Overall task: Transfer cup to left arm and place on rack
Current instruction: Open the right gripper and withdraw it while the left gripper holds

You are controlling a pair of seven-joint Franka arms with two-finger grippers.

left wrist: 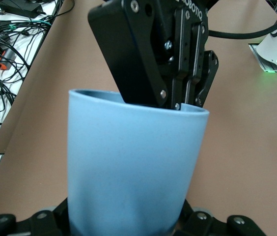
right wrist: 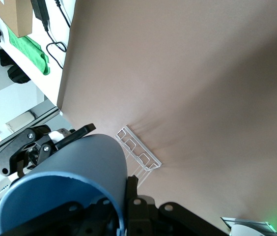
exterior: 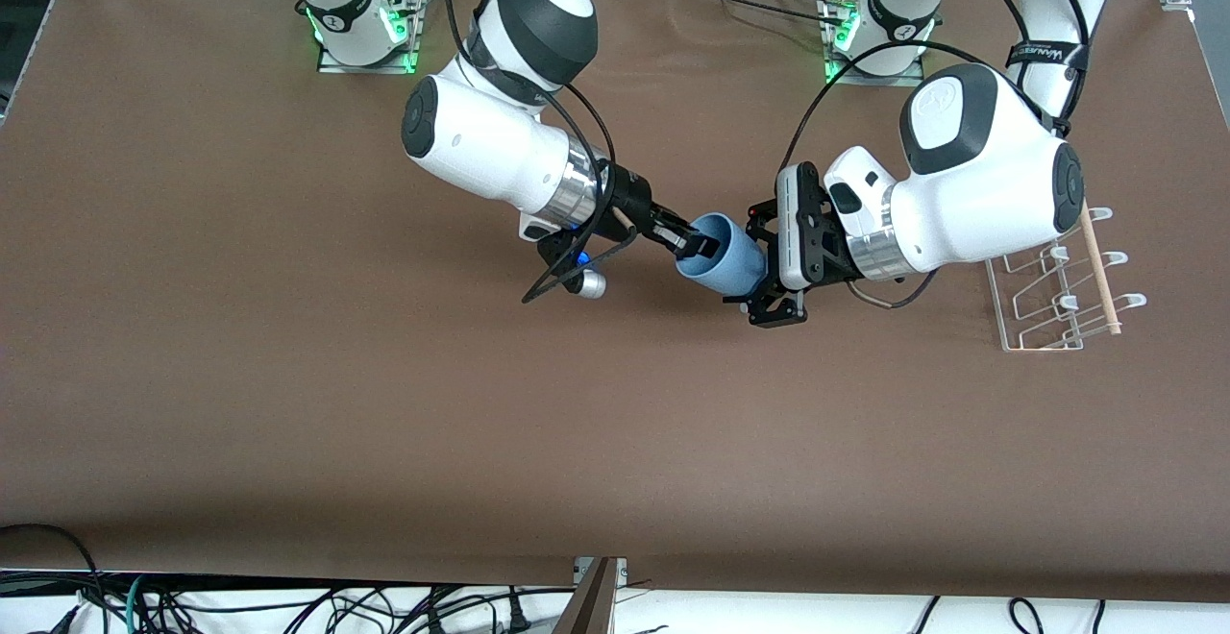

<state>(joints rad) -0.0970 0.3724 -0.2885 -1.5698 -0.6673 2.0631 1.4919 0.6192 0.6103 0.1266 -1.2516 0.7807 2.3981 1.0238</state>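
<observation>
**Cup held between both grippers above the middle of the surface**

The cup lies on its side in the air over the middle of the brown surface, its mouth turned toward the right arm's end. The right gripper is clamped on the rim, one finger inside the mouth and one outside against the wall. In the left wrist view that same black gripper reaches into the cup from its open end.

The left gripper sits at the cup's base end, with its fingers flanking the base. In the left wrist view the cup's wall fills the space between the finger mounts, but I cannot tell whether the fingers have closed onto it or merely stand around it.

The rack rests on the surface near the edge at the left arm's end, partly under the left arm's forearm, its wooden dowel lying across the prongs. The right wrist view shows the rack past the cup.
</observation>
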